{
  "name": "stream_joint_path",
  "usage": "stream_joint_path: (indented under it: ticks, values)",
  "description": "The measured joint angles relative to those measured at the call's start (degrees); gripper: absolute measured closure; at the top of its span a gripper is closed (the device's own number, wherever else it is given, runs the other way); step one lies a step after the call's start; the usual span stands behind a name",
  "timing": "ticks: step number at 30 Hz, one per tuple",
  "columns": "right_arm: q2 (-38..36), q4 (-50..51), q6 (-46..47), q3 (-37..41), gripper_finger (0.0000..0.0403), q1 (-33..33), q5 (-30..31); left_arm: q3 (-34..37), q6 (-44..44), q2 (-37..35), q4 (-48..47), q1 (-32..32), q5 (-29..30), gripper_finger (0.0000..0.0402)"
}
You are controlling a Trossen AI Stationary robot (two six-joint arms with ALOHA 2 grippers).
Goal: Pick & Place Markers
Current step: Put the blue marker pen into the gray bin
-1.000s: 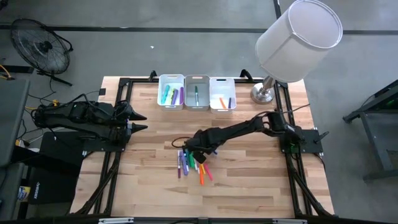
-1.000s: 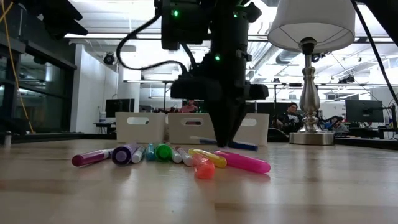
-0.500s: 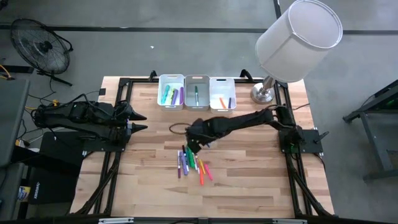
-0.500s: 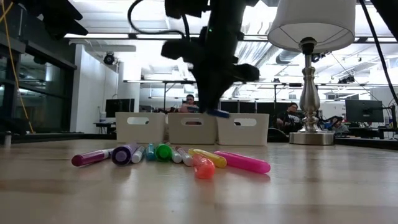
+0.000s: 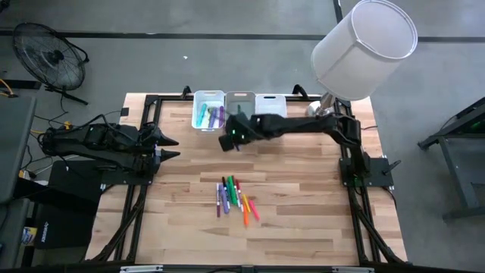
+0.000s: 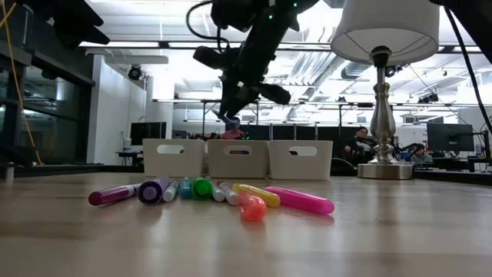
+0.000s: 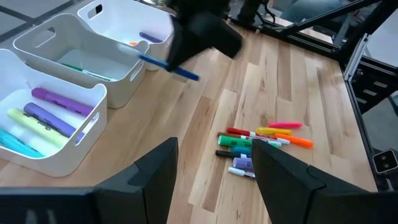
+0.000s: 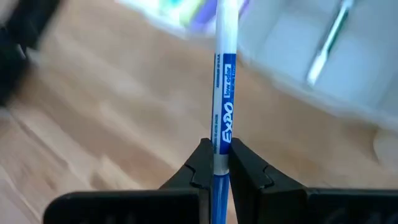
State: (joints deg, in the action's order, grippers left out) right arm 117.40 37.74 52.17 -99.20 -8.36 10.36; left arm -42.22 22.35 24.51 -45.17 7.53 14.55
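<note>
Both arms matte black, built of boxy jointed segments.

Left arm [image 5: 98, 140]: bulky dark housings, black cable loops trailing off its rear end, two tapered pointed fingers [image 5: 168, 142] at the tip. From its own wrist camera the fingers [image 7: 155, 180] appear as broad, flat, dark slabs with angled edges.

Right arm [image 5: 303, 125]: slender black links, a cable loop near the wrist, a green indicator light on the wrist housing [image 6: 269, 15]. Right pincer [image 8: 216, 163]: two black fingers with bevelled, wedge-shaped tips.

Each arm sits on a black mounting block bolted to a black tube frame [image 5: 136, 205].
</note>
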Motion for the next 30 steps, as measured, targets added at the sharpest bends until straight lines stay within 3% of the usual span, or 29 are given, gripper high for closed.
stream_joint_path:
  ticks: [17, 26, 30]
  values:
    - [-0.1, -2.3, -2.3, 0.0, 0.0384, -13.6, 0.2, 0.0, 0.8, 0.0, 0.0, 0.0, 0.0, 0.02]
    - [2.3, -3.6, -0.5, 0.0, 0.0384, -15.8, -1.0, 0.0, 1.8, 0.0, 0.0, 0.0, -0.5, 0.02]
    - [3.0, -3.8, 1.5, 0.0, 0.0384, -15.5, 1.2, 0.0, 2.0, 0.0, -0.1, 0.0, -0.5, 0.02]
